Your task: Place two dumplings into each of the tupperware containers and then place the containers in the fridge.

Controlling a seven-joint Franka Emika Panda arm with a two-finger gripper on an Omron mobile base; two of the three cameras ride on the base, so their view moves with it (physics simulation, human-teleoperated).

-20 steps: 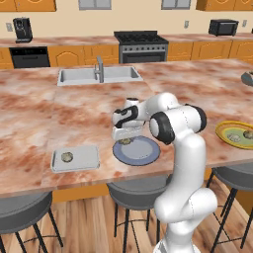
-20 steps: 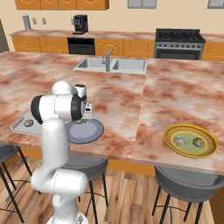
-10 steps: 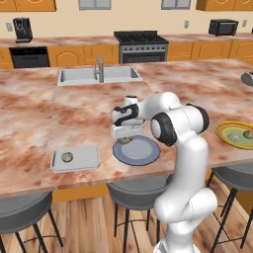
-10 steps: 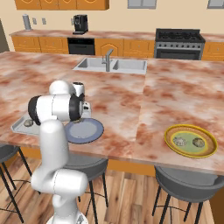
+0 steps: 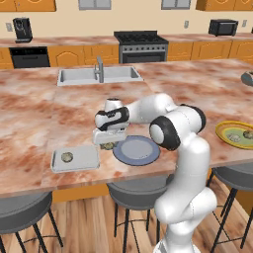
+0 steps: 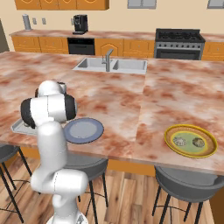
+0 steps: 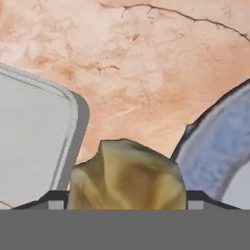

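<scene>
My gripper (image 5: 108, 142) is shut on a tan dumpling (image 5: 108, 145) and hangs just above the counter, between the pale grey tupperware container (image 5: 84, 159) and the round blue-grey plate (image 5: 137, 150). Another dumpling (image 5: 67, 157) lies inside that container. In the hand view the held dumpling (image 7: 127, 173) sits between the fingertips of the gripper (image 7: 127, 199). There the container's (image 7: 29, 141) rim is on the left and the plate (image 7: 219, 141) is on the right. Two more dumplings (image 6: 179, 141) (image 6: 198, 142) lie on the yellow-rimmed plate (image 6: 210, 151). The fridge is out of view.
A sink (image 5: 96, 75) with a tap lies in the counter behind the arm. Stools (image 5: 136, 192) stand under the counter's front edge. A dark object (image 5: 246, 77) is cut off at the right edge. Stove and orange cabinets line the back wall.
My gripper has carried the dumpling left, from over the blue-grey plate's left edge to the gap beside the pale grey container. The base has not moved.
</scene>
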